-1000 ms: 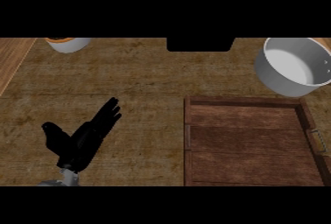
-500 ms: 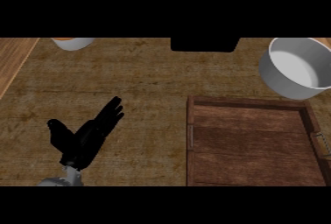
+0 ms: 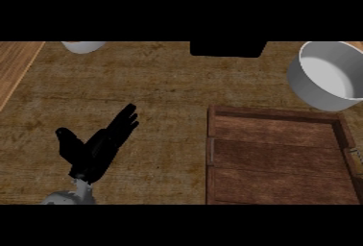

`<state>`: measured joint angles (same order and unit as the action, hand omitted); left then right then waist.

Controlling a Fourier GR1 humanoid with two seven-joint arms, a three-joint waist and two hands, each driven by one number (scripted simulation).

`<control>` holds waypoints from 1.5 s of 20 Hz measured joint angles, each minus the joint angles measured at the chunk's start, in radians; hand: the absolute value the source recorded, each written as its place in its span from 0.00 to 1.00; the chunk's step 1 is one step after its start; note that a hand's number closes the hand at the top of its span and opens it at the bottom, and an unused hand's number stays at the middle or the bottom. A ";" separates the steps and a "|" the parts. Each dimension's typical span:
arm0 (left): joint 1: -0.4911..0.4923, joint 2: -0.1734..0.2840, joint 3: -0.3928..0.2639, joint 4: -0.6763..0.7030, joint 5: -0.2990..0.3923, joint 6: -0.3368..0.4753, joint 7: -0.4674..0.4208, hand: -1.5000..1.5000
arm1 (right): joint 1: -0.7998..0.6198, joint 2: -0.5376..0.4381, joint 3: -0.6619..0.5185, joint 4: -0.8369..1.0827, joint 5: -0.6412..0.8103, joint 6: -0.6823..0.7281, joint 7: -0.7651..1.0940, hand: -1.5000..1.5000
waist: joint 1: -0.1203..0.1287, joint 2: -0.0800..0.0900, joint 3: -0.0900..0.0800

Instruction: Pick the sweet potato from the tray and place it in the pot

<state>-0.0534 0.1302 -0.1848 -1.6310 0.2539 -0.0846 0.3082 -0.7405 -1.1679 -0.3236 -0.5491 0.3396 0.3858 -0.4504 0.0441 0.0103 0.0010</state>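
The counter [image 3: 149, 81] under me is a rough brown top, with a lighter wooden strip [image 3: 18, 67] running down its far left edge. A wide stretch of bare counter lies between that strip and the tray, and my left hand [image 3: 96, 146] sits in the middle of it, low in the view. Its fingers are straight and held together, pointing up and to the right, with the thumb spread out to the left; it holds nothing and touches no object.

The wooden tray [image 3: 280, 120] fills the lower right, its left wall just right of the middle and its near end cut by the lower edge. I see only bare boards inside it; I cannot find the sweet potato anywhere in view.

The grey pot [image 3: 315, 89] stands beyond the tray's far right corner, partly cut by the right edge. A dark block [image 3: 227, 48] sits at the top edge, and a pale round vessel [image 3: 83, 46] peeks in at top left.
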 measured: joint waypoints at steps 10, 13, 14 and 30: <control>-0.010 -0.013 -0.004 -0.003 -0.010 -0.002 0.008 0.50 | -0.195 0.167 0.104 0.148 0.136 -0.129 -0.008 1.00 | 0.013 0.006 0.001; -0.001 -0.009 -0.001 -0.005 -0.002 -0.019 0.001 0.50 | -0.237 0.212 0.116 0.196 0.162 -0.167 -0.015 1.00 | 0.017 0.009 0.002; -0.004 -0.002 0.005 -0.002 0.002 -0.026 0.000 0.50 | -0.247 0.220 0.116 0.215 0.167 -0.175 -0.022 1.00 | 0.019 0.011 0.002; -0.035 -0.019 0.005 0.020 -0.009 -0.031 -0.005 0.50 | -0.337 0.435 0.037 0.424 0.121 -0.233 0.033 0.00 | 0.037 0.025 0.004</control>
<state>-0.0885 0.1107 -0.1794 -1.6114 0.2453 -0.1152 0.3036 -1.0776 -0.7330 -0.2865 -0.1256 0.4610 0.1528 -0.4176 0.0816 0.0348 0.0052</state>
